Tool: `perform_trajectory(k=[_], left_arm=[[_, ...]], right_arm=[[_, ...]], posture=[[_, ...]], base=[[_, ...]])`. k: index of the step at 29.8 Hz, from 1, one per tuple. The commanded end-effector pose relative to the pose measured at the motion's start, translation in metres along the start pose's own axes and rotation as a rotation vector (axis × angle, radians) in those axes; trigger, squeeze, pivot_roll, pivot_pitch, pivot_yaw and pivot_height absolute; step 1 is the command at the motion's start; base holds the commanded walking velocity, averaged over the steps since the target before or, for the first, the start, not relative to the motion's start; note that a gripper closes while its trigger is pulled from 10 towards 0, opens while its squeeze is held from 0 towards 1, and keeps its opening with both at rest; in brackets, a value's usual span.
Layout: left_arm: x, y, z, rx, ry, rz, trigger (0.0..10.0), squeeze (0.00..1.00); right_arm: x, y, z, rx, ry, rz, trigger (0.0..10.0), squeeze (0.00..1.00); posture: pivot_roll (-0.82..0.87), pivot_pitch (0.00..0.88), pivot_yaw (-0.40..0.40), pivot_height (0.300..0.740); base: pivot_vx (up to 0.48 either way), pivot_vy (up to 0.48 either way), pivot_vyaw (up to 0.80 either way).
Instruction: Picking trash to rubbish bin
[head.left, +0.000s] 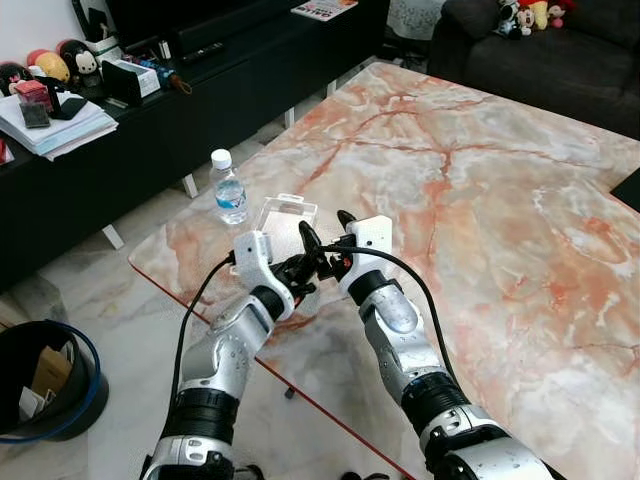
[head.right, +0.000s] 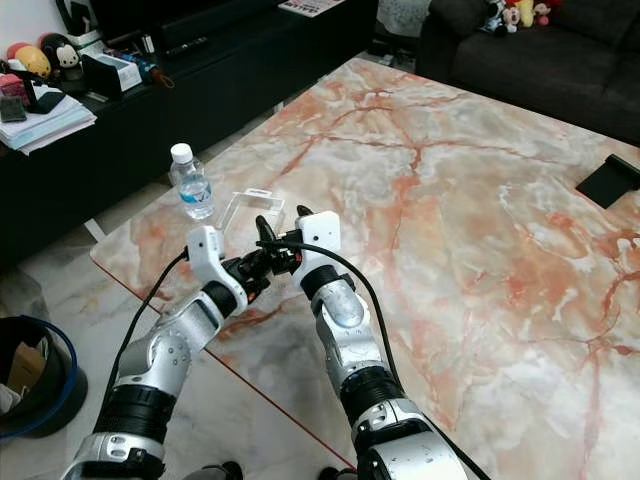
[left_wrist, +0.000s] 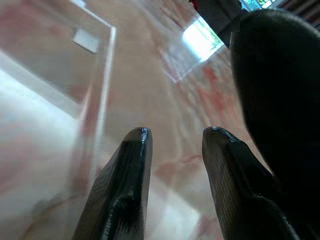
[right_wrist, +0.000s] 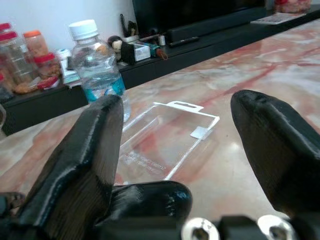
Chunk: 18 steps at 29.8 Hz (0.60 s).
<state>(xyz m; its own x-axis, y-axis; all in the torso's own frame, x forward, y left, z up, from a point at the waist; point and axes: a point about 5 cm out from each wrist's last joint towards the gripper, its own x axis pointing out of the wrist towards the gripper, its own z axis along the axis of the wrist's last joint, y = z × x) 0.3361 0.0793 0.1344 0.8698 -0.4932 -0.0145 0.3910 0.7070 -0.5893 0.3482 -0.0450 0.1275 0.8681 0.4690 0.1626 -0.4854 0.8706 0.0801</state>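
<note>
Marble table (head.left: 480, 170) is filling the frame; your left gripper (head.left: 305, 262) and right gripper (head.left: 343, 232), both spread, are meeting at centre beside the clear plastic package (head.left: 285, 218), bottle (head.left: 229, 188) just left.

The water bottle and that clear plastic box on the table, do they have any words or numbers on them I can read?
Water bottle: it has a blue label, but the print is too blurred to read.
Clear plastic box: faint white lettering on its flat face, too small and pale to make out; the small white sticker near the hang tab looks blank.
So no words or numbers can be read in these pictures.
</note>
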Motion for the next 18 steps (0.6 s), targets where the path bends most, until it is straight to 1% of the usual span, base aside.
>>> perform_trajectory(k=[1,3,4,5,6,7,8,10,11,12,13,15,17,18], left_arm=[[0.002,-0.008,0.005,0.038,-0.017,-0.012,10.0,0.0],[-0.001,-0.011,0.017,0.182,-0.065,0.022,10.0,0.0],[-0.002,-0.011,0.02,0.235,-0.081,0.037,10.0,0.0],[-0.005,-0.012,0.031,0.363,-0.121,0.083,10.0,0.0],[-0.005,-0.012,0.031,0.363,-0.121,0.083,10.0,0.0],[-0.009,-0.011,0.038,0.409,-0.142,0.116,10.0,0.0],[-0.017,-0.002,0.047,0.537,-0.152,0.215,10.0,0.0],[-0.023,0.007,0.052,0.634,-0.14,0.287,10.0,0.0],[-0.03,0.019,0.054,0.705,-0.113,0.337,10.0,0.0],[-0.03,0.019,0.054,0.705,-0.113,0.337,10.0,0.0],[-0.037,0.029,0.057,0.715,-0.108,0.369,10.0,1.0],[-0.042,0.037,0.061,0.707,-0.12,0.399,10.0,1.0],[-0.048,0.045,0.066,0.742,-0.125,0.444,10.0,1.0],[-0.053,0.051,0.071,0.74,-0.14,0.481,10.0,1.0]], right_arm=[[0.002,0.006,-0.001,0.011,0.008,0.008,10.0,0.0],[0.002,0.005,-0.001,0.011,0.008,0.004,10.0,0.0],[0.001,0.004,-0.001,0.011,0.009,0.003,10.0,0.0],[0.001,0.004,-0.001,0.011,0.009,0.001,10.0,0.0],[0.001,0.004,-0.001,0.011,0.009,0.001,10.0,0.0],[0.001,0.004,-0.002,0.012,0.01,0.0,10.0,0.0],[0.0,0.004,-0.003,0.015,0.014,-0.005,10.0,0.0],[0.0,0.004,-0.003,0.018,0.017,-0.007,10.0,0.0],[0.001,0.005,-0.004,0.021,0.018,-0.006,10.0,0.0],[0.001,0.005,-0.004,0.021,0.018,-0.006,10.0,0.0],[0.001,0.006,-0.004,0.023,0.018,-0.003,10.0,0.0],[0.002,0.008,-0.004,0.024,0.018,0.0,10.0,0.0],[0.002,0.008,-0.003,0.023,0.017,0.002,10.0,0.0],[0.002,0.008,-0.003,0.023,0.015,0.003,10.0,0.0]], posture=[[0.1,0.137,-0.03,0.74],[0.11,0.14,-0.029,0.74],[0.11,0.14,-0.029,0.74],[0.11,0.143,-0.028,0.74],[0.11,0.143,-0.028,0.74],[0.11,0.146,-0.028,0.74],[0.12,0.148,-0.027,0.74],[0.13,0.153,-0.028,0.74],[0.13,0.153,-0.028,0.74],[0.13,0.153,-0.028,0.74],[0.14,0.157,-0.029,0.74],[0.14,0.156,-0.029,0.74],[0.14,0.158,-0.029,0.74],[0.13,0.158,-0.029,0.74]], base=[[0.0,0.0,0.0],[0.0,0.0,0.0],[0.0,0.0,0.0],[0.0,0.0,0.0],[0.0,0.0,0.0],[0.0,0.0,0.0],[0.0,0.0,0.0],[0.0,0.0,0.0],[0.0,0.0,0.0],[0.0,0.0,0.0],[0.0,0.0,0.0],[0.0,0.0,0.0],[0.0,0.0,0.0],[0.0,0.0,0.0]])
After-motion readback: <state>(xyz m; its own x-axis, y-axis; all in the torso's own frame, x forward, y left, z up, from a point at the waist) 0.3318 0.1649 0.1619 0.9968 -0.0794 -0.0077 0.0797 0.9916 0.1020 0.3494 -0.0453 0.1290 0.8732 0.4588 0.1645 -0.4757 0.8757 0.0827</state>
